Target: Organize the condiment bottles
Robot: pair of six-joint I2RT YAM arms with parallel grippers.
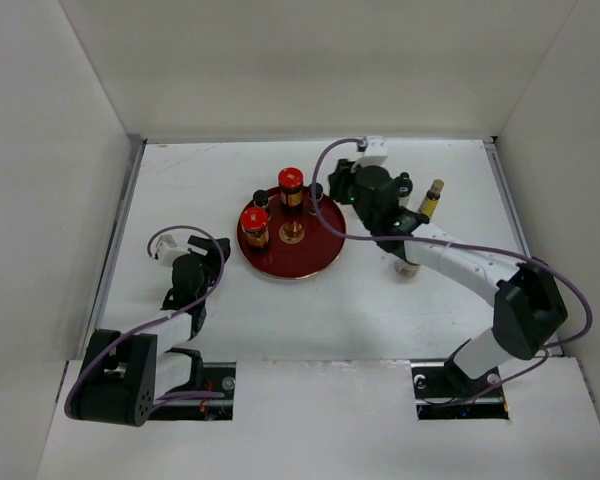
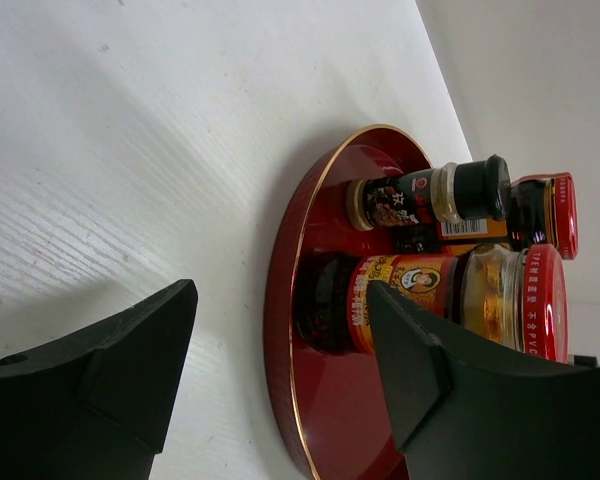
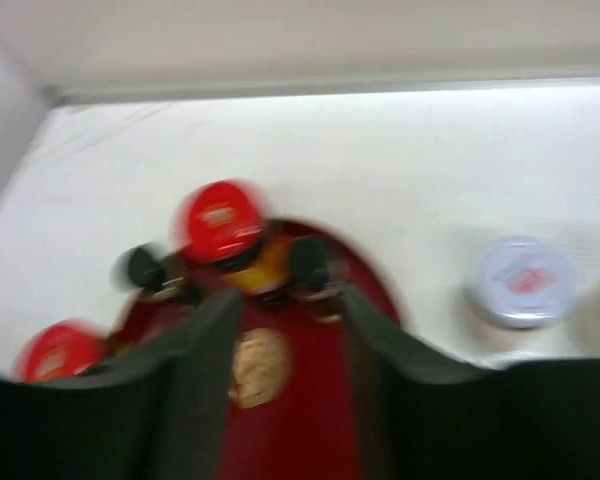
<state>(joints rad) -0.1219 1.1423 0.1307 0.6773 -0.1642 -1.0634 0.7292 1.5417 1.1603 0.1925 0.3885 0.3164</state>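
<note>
Fig. Condiment bottles partly gathered on the red tray, both arms near it.
My left gripper stands wide and empty beside the rim. My right gripper is spread above the tray, clasping nothing. Red-capped jars and two black-capped bottles stand on the tray; the slim yellow bottle and white-lidded jar sit on the tabletop.

The top external view looked steeply down from above and behind the arm bases, taking in the whole worktop. The left wrist view sat low and close (rolled onto its side), looking out between its own fingers at the red tray just beyond them. The right wrist view, blurred, looked down past its fingers onto that tray, a white-lidded jar off to their right. All three shared the tray.
</note>
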